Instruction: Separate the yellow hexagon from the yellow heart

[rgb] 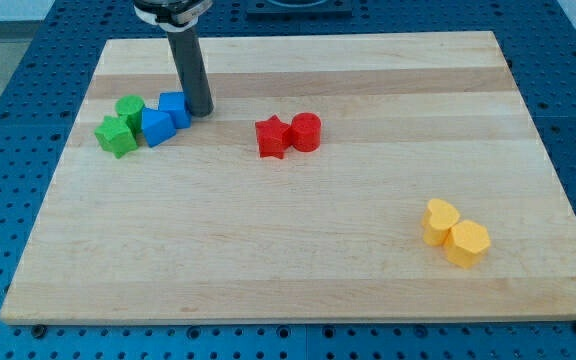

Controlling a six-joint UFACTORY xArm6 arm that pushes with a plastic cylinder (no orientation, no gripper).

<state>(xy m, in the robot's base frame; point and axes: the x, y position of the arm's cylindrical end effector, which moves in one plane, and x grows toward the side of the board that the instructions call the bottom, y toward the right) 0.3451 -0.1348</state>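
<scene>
The yellow hexagon (pixel 468 243) and the yellow heart (pixel 440 221) lie touching each other near the view's bottom right of the wooden board (pixel 288 260). The heart is up and to the left of the hexagon. My tip (pixel 200 112) is at the view's upper left, far from both yellow blocks. It stands right beside the blue cube (pixel 175 108), on its right side.
A blue triangular block (pixel 155 127) sits next to the blue cube. A green cylinder (pixel 130 110) and a green star (pixel 116 136) lie to their left. A red star (pixel 272 137) and a red cylinder (pixel 305 131) touch near the middle.
</scene>
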